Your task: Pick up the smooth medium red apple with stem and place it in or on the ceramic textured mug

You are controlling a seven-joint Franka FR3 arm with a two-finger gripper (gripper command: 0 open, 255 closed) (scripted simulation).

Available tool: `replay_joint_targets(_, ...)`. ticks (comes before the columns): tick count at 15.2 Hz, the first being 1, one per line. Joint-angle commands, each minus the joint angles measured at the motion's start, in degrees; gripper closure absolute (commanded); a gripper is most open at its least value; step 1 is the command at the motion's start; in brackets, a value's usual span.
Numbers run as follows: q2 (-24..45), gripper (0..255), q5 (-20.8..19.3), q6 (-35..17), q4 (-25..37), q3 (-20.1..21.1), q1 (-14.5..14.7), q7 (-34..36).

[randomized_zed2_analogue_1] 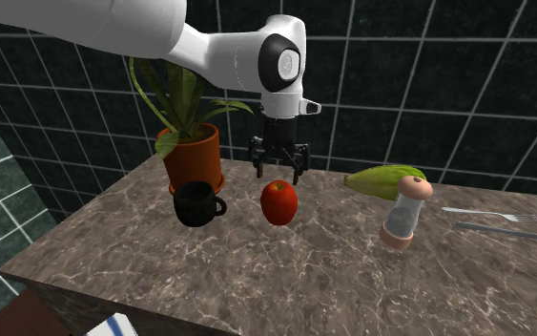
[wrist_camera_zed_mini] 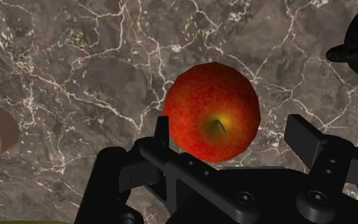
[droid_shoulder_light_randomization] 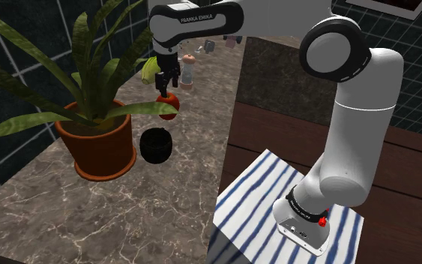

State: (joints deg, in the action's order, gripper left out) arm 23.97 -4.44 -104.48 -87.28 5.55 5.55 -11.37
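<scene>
Closest to the hand, the gripper (wrist_camera_zed_mini: 230,133) hangs directly above the red apple (wrist_camera_zed_mini: 212,111) with its two black fingers spread wide. The apple sits in the gap between them, nearer one finger than the other, and it isn't gripped. It seems to rest on the marble counter (randomized_zed2_analogue_1: 257,277), stem dimple facing straight up at the wrist camera. That suits a top-down grasp, since the fingers can come down either side of its widest part.

Just beside the apple, on the second exterior view's left, stands the black mug (randomized_zed2_analogue_1: 197,203). It is upright with its mouth open to the ceiling, so it looks like a short carry once the fruit is lifted. Being round and smooth, the apple will likely need a centred squeeze or it may roll out.

Further back, the terracotta plant pot (randomized_zed2_analogue_1: 193,157) stands behind the mug, and its long leaves could crowd a high approach. A shaker (randomized_zed2_analogue_1: 404,212), a yellow-green vegetable (randomized_zed2_analogue_1: 382,179) and a fork (randomized_zed2_analogue_1: 490,216) lie well off to the other side, clear of the path
</scene>
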Motion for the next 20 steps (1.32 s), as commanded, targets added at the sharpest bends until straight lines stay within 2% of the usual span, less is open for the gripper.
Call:
replay_joint_targets(1, 0.00, 0, 0.00, -0.03, -0.03, 0.00, 0.00, 0.00)
replay_joint_targets(2, 0.00, 0, 0.00, -0.03, -0.03, 0.00, 0.00, 0.00)
replay_joint_targets(3, 0.00, 255, 0.00, -0.03, -0.03, 0.00, 0.00, 0.00)
replay_joint_targets(12, 0.00, 255, 0.00, -0.03, -0.03, 0.00, 0.00, 0.00)
replay_joint_targets(20, -0.95, 255, 0.17, 5.67, 4.73, 0.07, 0.08, -0.28)
